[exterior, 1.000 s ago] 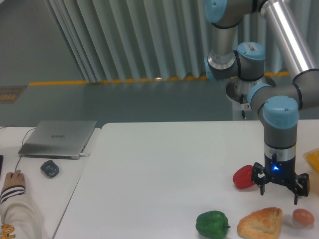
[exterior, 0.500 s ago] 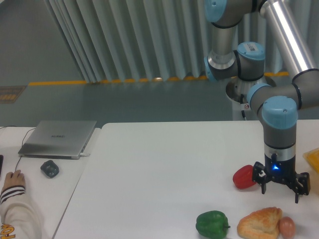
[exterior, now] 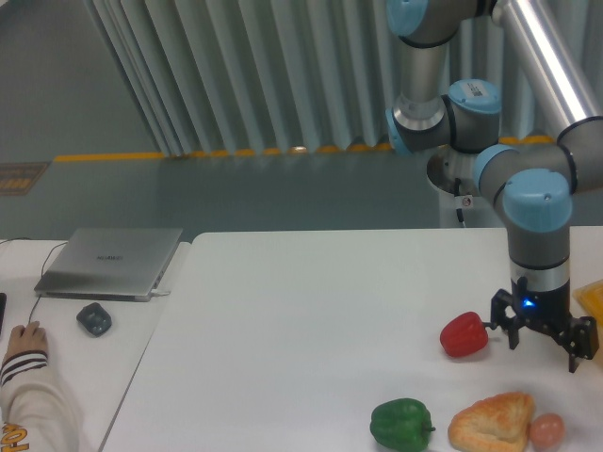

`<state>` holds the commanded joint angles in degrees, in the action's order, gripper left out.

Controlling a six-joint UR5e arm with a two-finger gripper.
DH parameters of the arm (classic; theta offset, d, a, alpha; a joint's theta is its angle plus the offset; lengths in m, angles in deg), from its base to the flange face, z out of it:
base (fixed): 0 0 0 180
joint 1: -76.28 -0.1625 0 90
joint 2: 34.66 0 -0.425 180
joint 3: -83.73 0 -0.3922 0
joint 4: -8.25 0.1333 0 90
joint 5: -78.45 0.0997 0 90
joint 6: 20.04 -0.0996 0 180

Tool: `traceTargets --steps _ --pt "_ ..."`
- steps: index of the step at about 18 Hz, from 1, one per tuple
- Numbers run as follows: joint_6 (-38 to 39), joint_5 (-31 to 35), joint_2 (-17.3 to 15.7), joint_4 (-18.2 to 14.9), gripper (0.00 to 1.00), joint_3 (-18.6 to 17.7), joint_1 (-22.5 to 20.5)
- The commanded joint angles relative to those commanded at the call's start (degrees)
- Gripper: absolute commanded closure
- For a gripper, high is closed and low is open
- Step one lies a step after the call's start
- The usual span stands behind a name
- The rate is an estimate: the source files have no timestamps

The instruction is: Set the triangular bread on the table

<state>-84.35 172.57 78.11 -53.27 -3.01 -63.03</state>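
Note:
The triangular bread (exterior: 492, 421), golden-tan with a browned crust, lies flat on the white table (exterior: 311, 320) near its front right edge. My gripper (exterior: 544, 347) hangs above and a little to the right of it, open, with nothing between its fingers. Its tips are clear of the bread.
A red pepper (exterior: 464, 334) sits just left of the gripper. A green pepper (exterior: 400, 425) lies left of the bread and a small orange-pink ball (exterior: 546, 429) touches its right side. A yellow object (exterior: 592, 299) shows at the right edge. On the left desk are a silver laptop (exterior: 111, 261), a mouse (exterior: 93, 318) and a person's hand (exterior: 24, 341).
The gripper has shifted a little to the right and slightly up, staying open. The orange-pink ball rolled left and now rests against the bread.

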Motion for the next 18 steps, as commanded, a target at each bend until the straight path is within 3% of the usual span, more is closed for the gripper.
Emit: traceTargets --steps 3,4,9,18 --pt "-8.2 3.6 -0.9 -2.5 0.00 0.0 -1.5" --pt "-14.2 4.0 -1.7 -3.1 0.00 0.1 -2.8" --pt "-30.3 3.4 -4.0 -6.3 0.00 0.3 -6.9" --pt "-32.1 3.4 -4.8 -7.7 0.00 0.2 -7.0"
